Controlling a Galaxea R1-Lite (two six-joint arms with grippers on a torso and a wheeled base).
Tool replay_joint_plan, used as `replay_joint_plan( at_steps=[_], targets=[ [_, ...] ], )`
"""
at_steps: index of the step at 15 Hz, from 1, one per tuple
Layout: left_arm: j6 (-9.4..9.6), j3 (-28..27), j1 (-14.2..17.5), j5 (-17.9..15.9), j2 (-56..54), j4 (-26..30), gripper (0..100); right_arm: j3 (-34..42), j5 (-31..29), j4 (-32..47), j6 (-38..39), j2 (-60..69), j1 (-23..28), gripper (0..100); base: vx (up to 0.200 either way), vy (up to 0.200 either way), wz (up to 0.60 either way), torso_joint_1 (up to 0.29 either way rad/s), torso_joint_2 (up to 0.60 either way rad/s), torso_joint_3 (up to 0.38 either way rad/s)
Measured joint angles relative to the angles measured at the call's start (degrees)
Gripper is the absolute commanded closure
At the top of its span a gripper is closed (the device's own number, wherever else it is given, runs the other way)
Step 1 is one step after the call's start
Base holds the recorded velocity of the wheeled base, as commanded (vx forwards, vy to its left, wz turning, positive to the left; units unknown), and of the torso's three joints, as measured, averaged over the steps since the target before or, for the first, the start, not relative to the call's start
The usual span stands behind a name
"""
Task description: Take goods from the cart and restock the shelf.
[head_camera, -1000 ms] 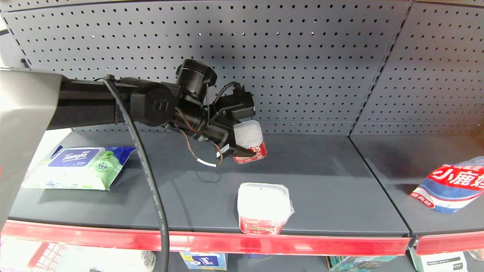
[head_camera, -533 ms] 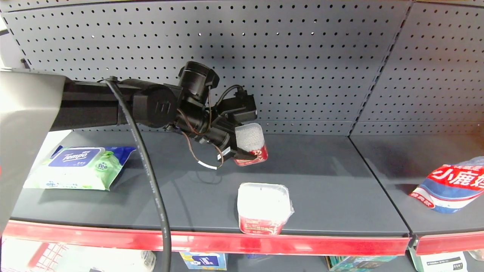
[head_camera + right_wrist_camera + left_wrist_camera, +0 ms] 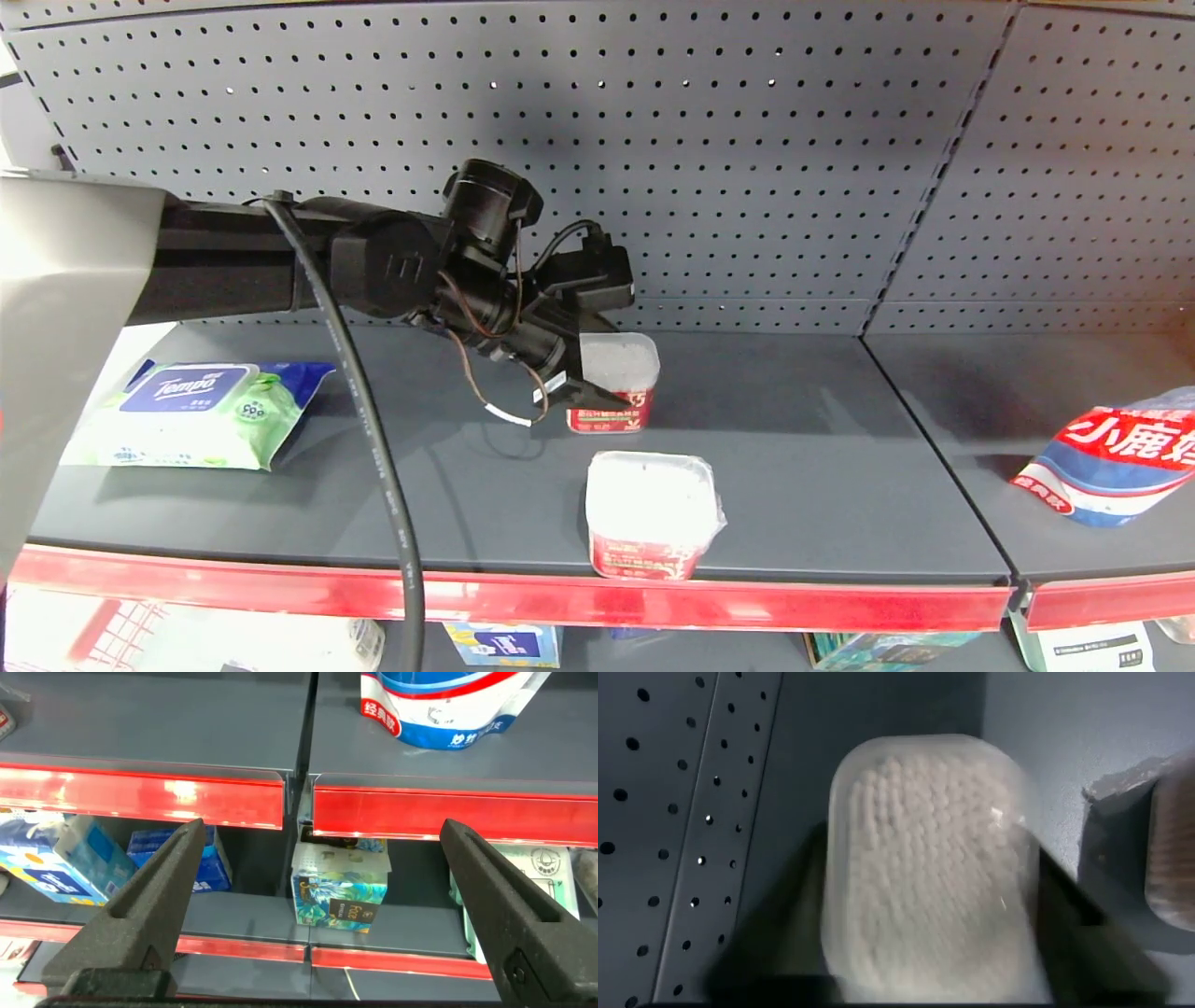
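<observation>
Grey metal shelf (image 3: 803,439) with pegboard back (image 3: 747,140) and red front strip: the left pincer (image 3: 602,390) is opening around a clear tub of cotton swabs (image 3: 618,369), which stands upright mid-shelf, apparently touching the deck, behind a second tub (image 3: 651,525) at the front edge; the right pincer (image 3: 318,905) hangs open and empty before the lower shelves. Risk, as judged: a finger dragging on release could tip the rear tub, and the arm backing out could knock the front tub over the lip. Labels: red bands with white print on both tubs, a blue panel on the wipes pack (image 3: 191,413), large white characters on the red-and-blue bag (image 3: 1111,457).
</observation>
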State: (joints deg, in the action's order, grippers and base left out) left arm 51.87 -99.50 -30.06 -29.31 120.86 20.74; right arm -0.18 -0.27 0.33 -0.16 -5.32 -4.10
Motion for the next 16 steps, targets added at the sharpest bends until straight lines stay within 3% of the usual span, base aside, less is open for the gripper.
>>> replay_joint_plan(
  at_steps=[5,10,16],
  targets=[
    [-0.37,1.2,0.5,1.1,-0.4,0.4,0,0.0,0.0,0.0,0.0,0.0,0.0,0,0.000,0.000,0.00,0.000,0.00,0.000],
    [0.05,7.2,4.3,1.1,-3.8,0.3,0,0.0,0.0,0.0,0.0,0.0,0.0,0,0.000,0.000,0.00,0.000,0.00,0.000],
    [-0.09,7.4,4.7,1.1,-4.4,0.0,0,0.0,0.0,0.0,0.0,0.0,0.0,0,0.000,0.000,0.00,0.000,0.00,0.000]
  ],
)
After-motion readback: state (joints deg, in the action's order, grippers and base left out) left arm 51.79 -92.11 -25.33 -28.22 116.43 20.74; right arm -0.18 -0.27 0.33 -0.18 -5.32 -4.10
